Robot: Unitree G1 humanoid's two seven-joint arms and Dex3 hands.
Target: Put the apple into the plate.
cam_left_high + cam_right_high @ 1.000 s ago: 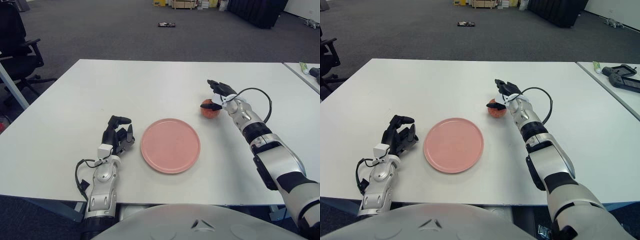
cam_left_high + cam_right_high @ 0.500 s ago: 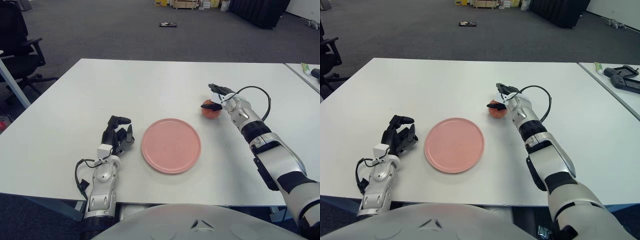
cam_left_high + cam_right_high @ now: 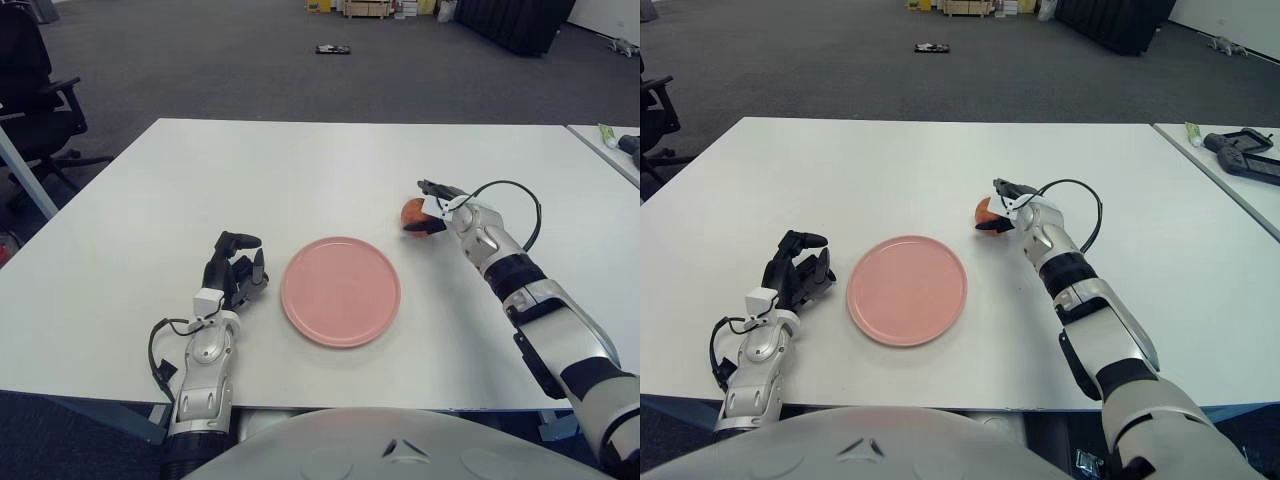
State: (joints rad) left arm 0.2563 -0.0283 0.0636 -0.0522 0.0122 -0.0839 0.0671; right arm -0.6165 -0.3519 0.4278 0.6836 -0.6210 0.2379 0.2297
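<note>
One white tabletop [image 3: 300, 170] is carrying everything, largest first — the pink plate [image 3: 341, 291] is lying near its front middle, empty. To the plate's right and a little farther back, the right robot hand [image 3: 437, 207] is holding its dark fingers open at the red apple [image 3: 412, 213], which is sitting at that hand's left side, toward the plate. Being roundish, the apple is showing no clear long axis or pointing direction. Its carry looks short — leftward and nearer. The left robot hand [image 3: 232, 277] is resting just beside the plate's left edge, fingers loosely curled, holding nothing.

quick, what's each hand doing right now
Left hand: curled, holding nothing, resting on the table.
Right hand: open at the apple.
</note>
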